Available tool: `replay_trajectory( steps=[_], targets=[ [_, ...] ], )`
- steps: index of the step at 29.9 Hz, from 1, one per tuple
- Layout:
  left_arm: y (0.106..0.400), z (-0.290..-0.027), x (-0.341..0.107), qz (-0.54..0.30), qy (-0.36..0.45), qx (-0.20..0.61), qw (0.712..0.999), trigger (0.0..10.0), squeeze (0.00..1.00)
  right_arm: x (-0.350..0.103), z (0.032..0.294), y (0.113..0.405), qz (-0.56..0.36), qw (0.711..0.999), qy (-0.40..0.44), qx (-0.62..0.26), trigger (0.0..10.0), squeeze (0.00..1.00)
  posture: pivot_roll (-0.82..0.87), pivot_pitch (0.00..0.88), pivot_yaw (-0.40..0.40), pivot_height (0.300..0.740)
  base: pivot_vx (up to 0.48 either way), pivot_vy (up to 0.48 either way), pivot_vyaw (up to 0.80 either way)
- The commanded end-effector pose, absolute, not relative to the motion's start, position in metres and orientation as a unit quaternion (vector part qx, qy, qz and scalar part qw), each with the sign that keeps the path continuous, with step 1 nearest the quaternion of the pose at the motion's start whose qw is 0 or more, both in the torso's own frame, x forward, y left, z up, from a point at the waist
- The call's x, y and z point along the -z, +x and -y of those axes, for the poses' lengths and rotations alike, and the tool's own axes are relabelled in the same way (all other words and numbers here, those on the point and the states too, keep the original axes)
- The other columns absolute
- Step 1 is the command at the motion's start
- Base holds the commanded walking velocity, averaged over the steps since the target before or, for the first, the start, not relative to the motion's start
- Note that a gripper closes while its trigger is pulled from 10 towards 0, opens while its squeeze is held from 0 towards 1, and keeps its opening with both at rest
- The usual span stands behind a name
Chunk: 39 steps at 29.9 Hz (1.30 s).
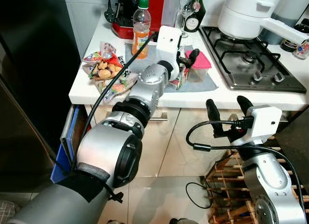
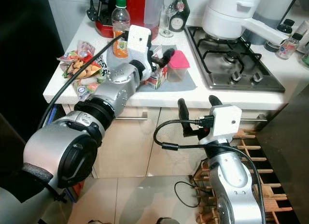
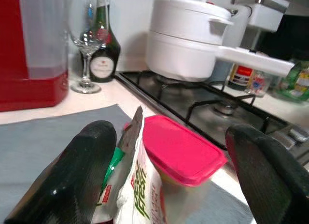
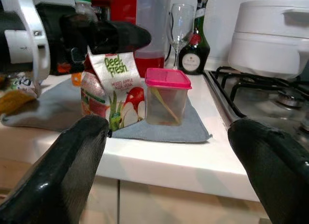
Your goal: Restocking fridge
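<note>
Right gripper (image 1: 227,108): nearest; held in front of the cabinet fronts, a little above counter height, fingers spread wide, holding nothing. Points toward the carton and tub.
Wine rack (image 1: 231,185): wooden, on the floor at the right, behind the right arm.
Counter (image 1: 82,89): white, with a grey mat (image 4: 164,130) laid near its front edge.
Juice carton (image 4: 113,91): "Deel Fresh" apple carton, upright on the mat's right part, just left of the tub; its top ridge sits between the left gripper's fingers in the left wrist view.
Left gripper (image 3: 169,180): reached over the counter from the left, above the carton, fingers wide apart. One finger (image 3: 77,175) is just beside the carton top; whether it touches cannot be told. The other finger stands past the tub's far side.
Plastic tub (image 4: 166,96): clear, pink lid, upright on the mat, just right of the carton.
Snack packets (image 1: 104,67): heaped on the counter's left end, left of the mat.
Orange drink bottle (image 1: 141,28): green cap, upright on the mat's back left part.
Red appliance (image 3: 34,50): at the far wall, behind the bottle.
Wine glass (image 4: 179,28): far side, beside a dark bottle (image 4: 196,38).
Gas hob (image 1: 251,60): right of the mat, with a white saucepan (image 1: 246,14) on a far burner.
</note>
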<state>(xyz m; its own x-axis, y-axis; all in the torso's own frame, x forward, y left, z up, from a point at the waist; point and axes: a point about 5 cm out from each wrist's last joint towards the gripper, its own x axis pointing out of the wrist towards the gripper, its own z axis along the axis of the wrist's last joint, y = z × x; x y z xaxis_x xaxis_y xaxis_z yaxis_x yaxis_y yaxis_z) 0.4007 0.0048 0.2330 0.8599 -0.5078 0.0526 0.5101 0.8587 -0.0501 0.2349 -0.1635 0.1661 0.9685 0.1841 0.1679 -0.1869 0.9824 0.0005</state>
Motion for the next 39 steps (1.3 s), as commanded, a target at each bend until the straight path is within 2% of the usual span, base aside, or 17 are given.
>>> replay_trajectory(
  steps=[1, 12, 25, 33, 35, 39],
  targets=[
    [0.398, -0.002, -0.218, -0.018, -0.035, 0.262, 0.964, 0.0, 0.00, -0.171, 0.168, 0.233, 0.087, 0.992, 0.000, -0.089, 10.0, 0.06, -0.32, 0.078, -0.053, 0.740, 0.000, 0.000, 0.00],
    [0.404, -0.024, -0.206, -0.033, 0.002, 0.191, 0.981, 0.0, 0.00, -0.168, 0.167, 0.229, 0.072, 0.993, -0.003, -0.090, 10.0, 0.06, -0.32, 0.087, -0.059, 0.740, 0.000, 0.000, 0.00],
    [0.401, -0.016, -0.206, -0.038, -0.045, 0.214, 0.975, 0.0, 0.00, -0.164, 0.168, 0.231, 0.058, 0.994, -0.005, -0.093, 10.0, 0.06, -0.31, 0.089, -0.065, 0.740, 0.000, 0.000, 0.00],
    [0.398, -0.010, -0.204, -0.031, -0.020, 0.232, 0.972, 0.0, 0.00, -0.162, 0.167, 0.233, 0.053, 0.994, -0.005, -0.094, 10.0, 0.06, -0.30, 0.084, -0.067, 0.740, 0.000, 0.000, 0.00],
    [0.396, -0.008, -0.200, -0.033, 0.026, 0.238, 0.970, 0.0, 0.00, -0.160, 0.167, 0.234, 0.050, 0.994, -0.005, -0.094, 10.0, 0.06, -0.30, 0.079, -0.067, 0.740, 0.000, 0.000, 0.00],
    [0.394, -0.007, -0.194, -0.041, 0.042, 0.244, 0.968, 0.0, 0.00, -0.158, 0.167, 0.237, 0.049, 0.994, -0.004, -0.094, 10.0, 0.06, -0.28, 0.062, -0.063, 0.740, 0.000, 0.000, 0.00]
  ],
)
